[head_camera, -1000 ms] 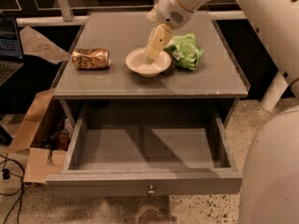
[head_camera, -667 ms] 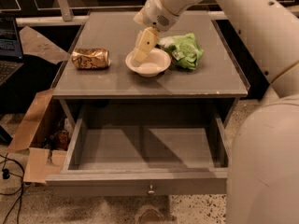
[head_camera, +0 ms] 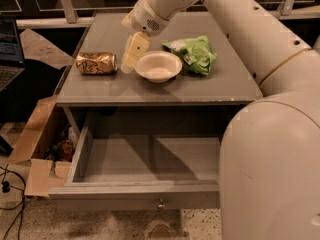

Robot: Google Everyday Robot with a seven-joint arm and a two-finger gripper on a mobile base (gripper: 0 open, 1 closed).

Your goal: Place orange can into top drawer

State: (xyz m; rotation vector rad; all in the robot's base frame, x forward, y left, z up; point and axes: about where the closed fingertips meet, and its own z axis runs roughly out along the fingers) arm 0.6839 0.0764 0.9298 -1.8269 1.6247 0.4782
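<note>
The orange can point(head_camera: 96, 63) lies on its side at the left of the grey tabletop point(head_camera: 210, 86). The top drawer point(head_camera: 150, 161) is pulled out below the tabletop and holds nothing; its round knob point(head_camera: 161, 204) shows on the front panel. My gripper point(head_camera: 129, 60) hangs from the white arm above the table, between the can and the cream bowl point(head_camera: 158, 66), just right of the can and apart from it. It holds nothing that I can see.
A green snack bag point(head_camera: 195, 54) lies right of the bowl. An opened cardboard box point(head_camera: 37, 149) stands on the floor left of the drawer, with cables near it. A laptop point(head_camera: 9, 54) sits at the far left. My white arm and body fill the right side.
The gripper has moved left, from over the bowl to the gap between the bowl and the can. The can, bowl, bag and drawer have not moved.
</note>
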